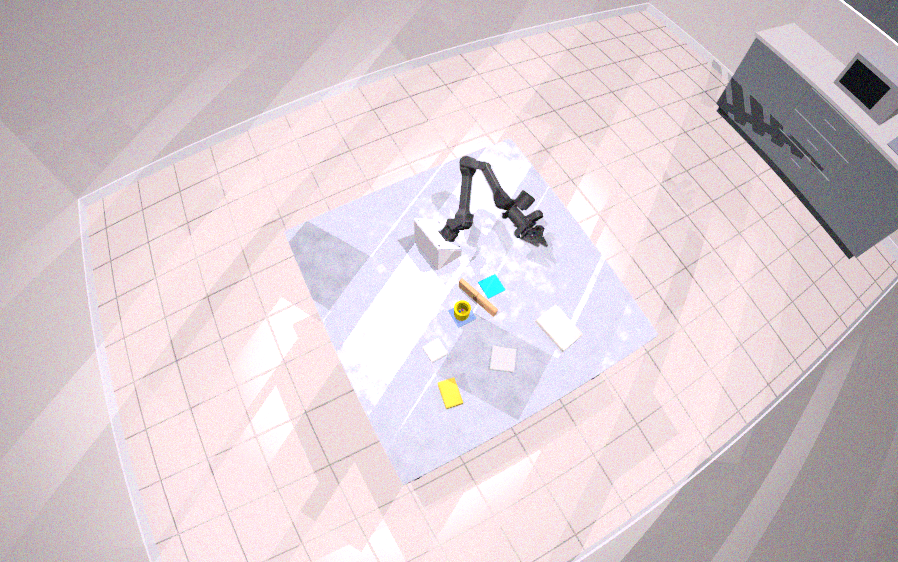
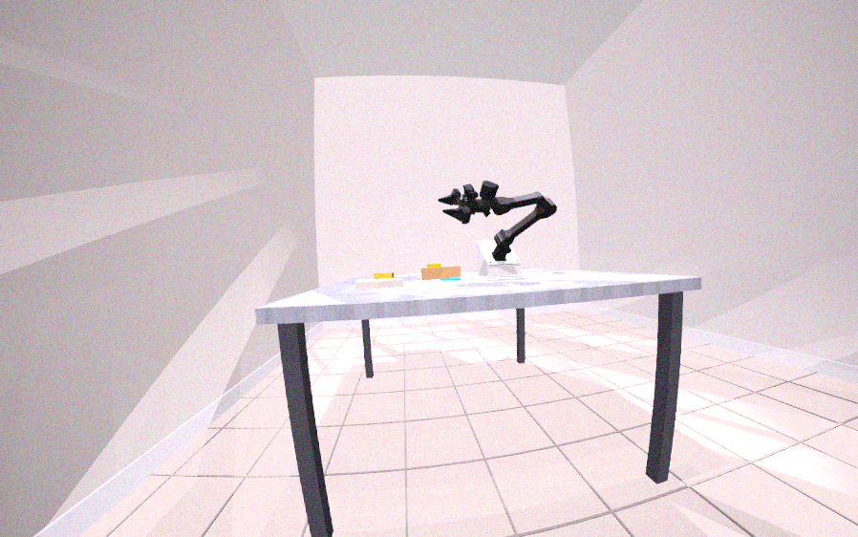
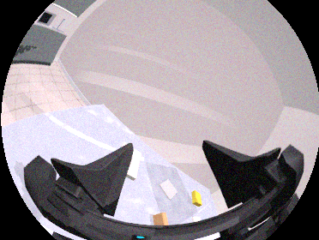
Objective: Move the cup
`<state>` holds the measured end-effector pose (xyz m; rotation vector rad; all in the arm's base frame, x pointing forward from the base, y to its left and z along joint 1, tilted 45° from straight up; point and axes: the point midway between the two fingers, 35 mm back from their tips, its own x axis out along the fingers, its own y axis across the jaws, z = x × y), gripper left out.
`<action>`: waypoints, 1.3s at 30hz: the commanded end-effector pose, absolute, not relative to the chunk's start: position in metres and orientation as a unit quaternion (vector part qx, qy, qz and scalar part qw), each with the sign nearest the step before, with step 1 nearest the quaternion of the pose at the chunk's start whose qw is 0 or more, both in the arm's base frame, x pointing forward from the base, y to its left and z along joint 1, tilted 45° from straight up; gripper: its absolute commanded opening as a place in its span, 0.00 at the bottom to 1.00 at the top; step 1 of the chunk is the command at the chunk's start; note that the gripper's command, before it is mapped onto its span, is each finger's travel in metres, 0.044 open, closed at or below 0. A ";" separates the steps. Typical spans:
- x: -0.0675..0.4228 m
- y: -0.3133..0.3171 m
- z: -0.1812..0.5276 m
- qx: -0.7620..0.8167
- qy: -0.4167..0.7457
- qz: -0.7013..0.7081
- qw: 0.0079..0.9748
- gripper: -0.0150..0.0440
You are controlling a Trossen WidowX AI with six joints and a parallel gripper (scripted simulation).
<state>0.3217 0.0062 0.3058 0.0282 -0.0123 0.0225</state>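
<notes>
A yellow cup (image 1: 462, 308) stands upright on a blue pad (image 1: 456, 318) near the middle of the table; its marbles are too small to make out. In the exterior view only its top (image 2: 433, 265) shows behind a wooden bar (image 1: 478, 296) (image 2: 440, 272). The bar lies between the cup and a cyan pad (image 1: 490, 286) (image 2: 450, 278). My gripper (image 1: 537, 238) (image 2: 447, 207) (image 3: 169, 145) is open and empty. It hangs high above the table, well away from the cup and beyond the cyan pad.
On the table lie a white slab (image 1: 558, 328) (image 2: 379, 283), a small white tile (image 1: 435, 349), a pale tile (image 1: 503, 358) (image 3: 167, 189) and a yellow block (image 1: 450, 393) (image 2: 383, 275) (image 3: 196, 198). The arm's white base box (image 1: 437, 246) stands at the back. A grey cabinet (image 1: 814, 132) stands far off.
</notes>
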 end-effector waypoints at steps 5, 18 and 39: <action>0.352 -0.010 0.259 -0.077 0.111 0.016 0.991 0.71; 0.372 -0.078 0.078 -0.225 0.448 0.217 0.838 0.54; 0.296 -0.107 -0.054 -0.069 0.460 0.540 0.702 0.54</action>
